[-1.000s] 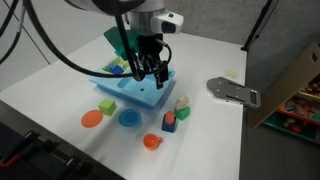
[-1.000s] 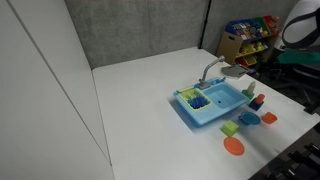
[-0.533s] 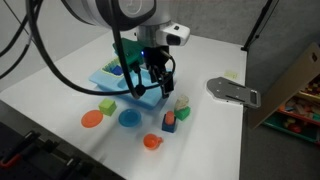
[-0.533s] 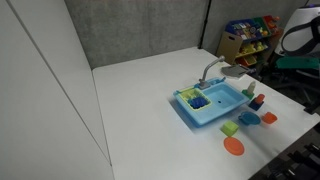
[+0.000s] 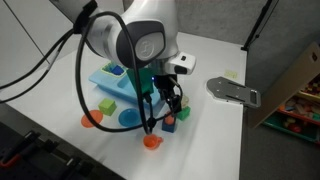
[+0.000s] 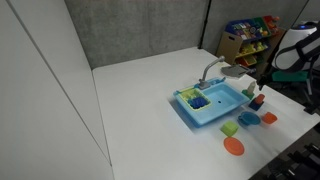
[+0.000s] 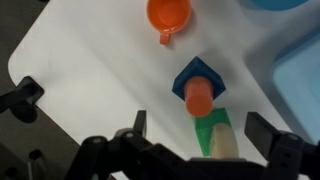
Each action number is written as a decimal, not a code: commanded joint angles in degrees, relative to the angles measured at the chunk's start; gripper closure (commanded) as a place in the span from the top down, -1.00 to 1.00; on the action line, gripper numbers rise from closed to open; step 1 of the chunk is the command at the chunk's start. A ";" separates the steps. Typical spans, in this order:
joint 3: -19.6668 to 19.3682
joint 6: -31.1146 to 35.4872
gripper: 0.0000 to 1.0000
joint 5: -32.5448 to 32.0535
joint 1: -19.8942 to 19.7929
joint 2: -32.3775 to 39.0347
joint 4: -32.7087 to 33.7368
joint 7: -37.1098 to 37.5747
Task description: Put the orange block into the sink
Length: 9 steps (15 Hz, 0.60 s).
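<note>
The white tabletop (image 5: 50, 85) carries the blue sink (image 5: 108, 86), set well in from its edges. The gripper (image 7: 200, 128) hangs just beside the sink, its fingers (image 7: 140, 124) spread wide apart and holding nothing. Under them the orange block (image 7: 198, 97) stands outside the sink, touching a blue block (image 7: 205, 72) and near a green block (image 7: 208, 135).

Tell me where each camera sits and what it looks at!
An exterior view: close beside the table, raised, facing the sink; the arm fills the middle.
An exterior view: farther off, high up, facing the sink; the arm peeks in at the right edge.
Wrist view: on the wrist, looking down at the orange block; the open gripper shows along the bottom.
Shared: both exterior views show sink and arm.
</note>
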 commanded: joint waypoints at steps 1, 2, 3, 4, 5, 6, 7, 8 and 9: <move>-0.79 3.05 1.00 2.39 -0.06 4.59 2.85 -0.36; -0.86 3.69 1.00 2.87 -0.03 5.44 3.18 -0.47; -0.88 4.46 1.00 3.50 -0.02 6.25 3.50 -0.67; -0.74 5.14 1.00 4.19 -0.11 6.95 3.68 -0.98; -0.60 5.82 1.00 4.89 -0.13 7.60 3.85 -1.21; -0.24 6.32 1.00 5.69 -0.36 8.06 3.97 -1.57; 0.15 6.70 1.00 6.62 -0.57 8.50 4.03 -1.83; 0.51 7.03 1.00 7.53 -0.72 8.77 3.99 -2.09; 0.78 7.27 1.00 8.38 -0.82 9.01 3.98 -2.30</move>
